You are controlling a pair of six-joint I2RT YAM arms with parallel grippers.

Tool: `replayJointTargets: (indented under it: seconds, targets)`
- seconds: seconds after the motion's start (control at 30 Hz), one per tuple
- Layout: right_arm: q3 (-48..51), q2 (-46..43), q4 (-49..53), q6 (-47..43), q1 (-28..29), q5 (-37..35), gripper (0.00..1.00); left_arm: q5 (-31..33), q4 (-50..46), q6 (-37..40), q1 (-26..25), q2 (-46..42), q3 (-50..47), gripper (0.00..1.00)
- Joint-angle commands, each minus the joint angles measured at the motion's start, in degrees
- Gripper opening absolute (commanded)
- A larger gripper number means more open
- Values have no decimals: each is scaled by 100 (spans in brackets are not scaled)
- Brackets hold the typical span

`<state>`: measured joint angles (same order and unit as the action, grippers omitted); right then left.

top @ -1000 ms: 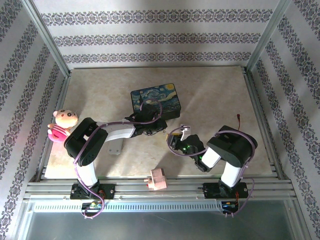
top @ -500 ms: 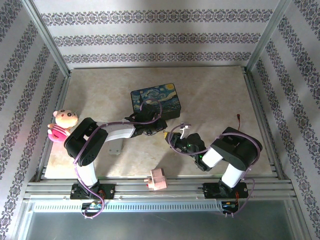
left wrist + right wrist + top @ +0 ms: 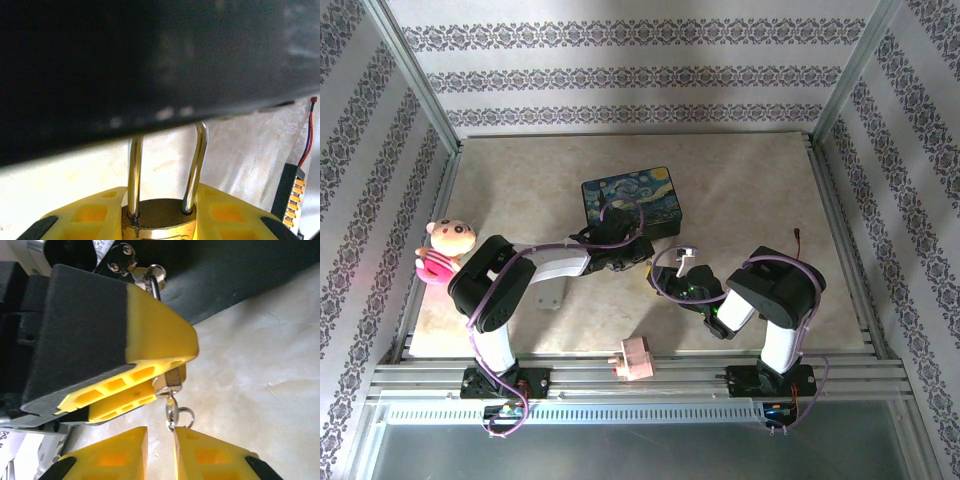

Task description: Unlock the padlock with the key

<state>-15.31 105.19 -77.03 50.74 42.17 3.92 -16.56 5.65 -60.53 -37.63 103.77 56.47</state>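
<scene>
- The left fingers [image 3: 85, 217] held the padlock [image 3: 160, 231] by its gold body, with one yellow finger on each side.
- The padlock's two thin silver bars went up from the body. They went in under the dark edge of the blue box [image 3: 630, 198] with the starry picture on its lid.
- So the padlock was at the front side of the box, near the middle of the desk [image 3: 750, 190].
- In the right arm's camera, the key [image 3: 171, 407] was at the bottom of the padlock and touched it. It pointed at the right fingers [image 3: 115, 455]. I could not tell how far the key was inside the padlock.
- A small silver ring [image 3: 185, 415] hung on the key.
- The right fingers were close together, with only a thin gap between them.
- The end of the key was right at the tips, over that gap. I could not tell if the fingers were pinching the key or only touching it.
- From above, both arms were bent in toward each other. Their fingers met just in front of the box.
- A pink doll [image 3: 445, 248] sat at the left edge of the desk.
- A pink block [image 3: 637, 358] sat on the metal rail at the near edge, between the two arms.
- A grey plate [image 3: 552, 296] lay flat on the desk beside the left arm.
</scene>
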Motion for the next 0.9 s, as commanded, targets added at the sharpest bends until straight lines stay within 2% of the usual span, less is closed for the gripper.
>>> replayJointTargets:
  seconds: [0.0, 0.33, 0.5, 0.87]
  targets:
    - [-113, 133, -233, 135, -76, -66, 21, -402, 345, -319, 90, 2, -34, 20]
    - [-304, 122, -233, 40, -157, 38, 18, -470, 319, -301, 94, 36, 2, 20]
    - [-384, 212, -233, 76, -196, 116, 1, -463, 296, -267, 92, 11, 26, 20]
    - [-577, 170, -241, 71, -253, 196, 0, -573, 327, -257, 89, 65, 22, 20]
